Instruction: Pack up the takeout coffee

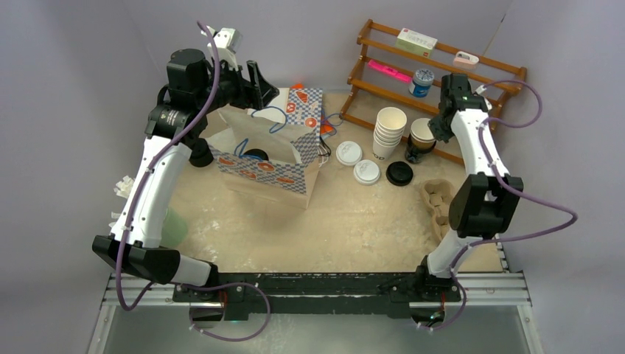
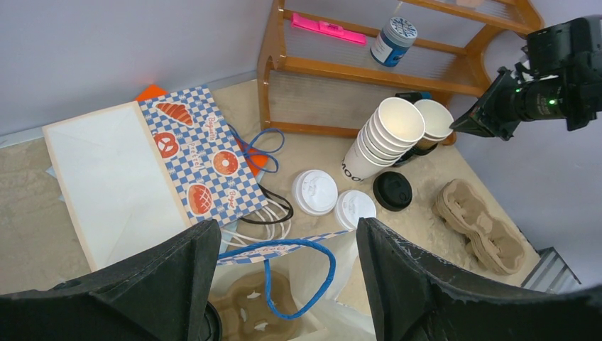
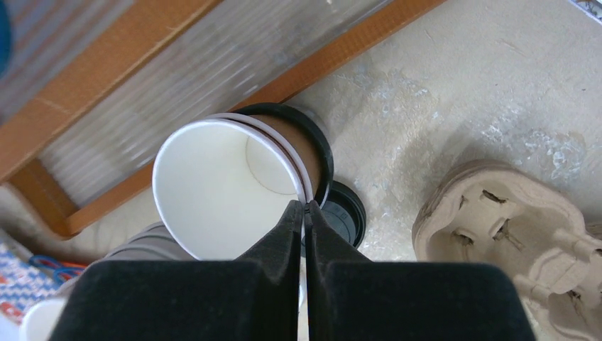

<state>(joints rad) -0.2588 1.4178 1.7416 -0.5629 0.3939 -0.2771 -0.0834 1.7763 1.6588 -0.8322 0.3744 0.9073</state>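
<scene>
Cup-fetching step: right end effector clenched on the rim of a lidless cup at 2 o'clock — left end effector released above the bag, where a black-lidded takeout coffee seems to sit. Next — lift it clear of the rack.

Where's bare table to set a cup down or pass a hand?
Free: near centre of the table, between paper bag and cup carriers, in front of the white lids. Crowded: back right by the rack, around the cup stack and black lid.
</scene>
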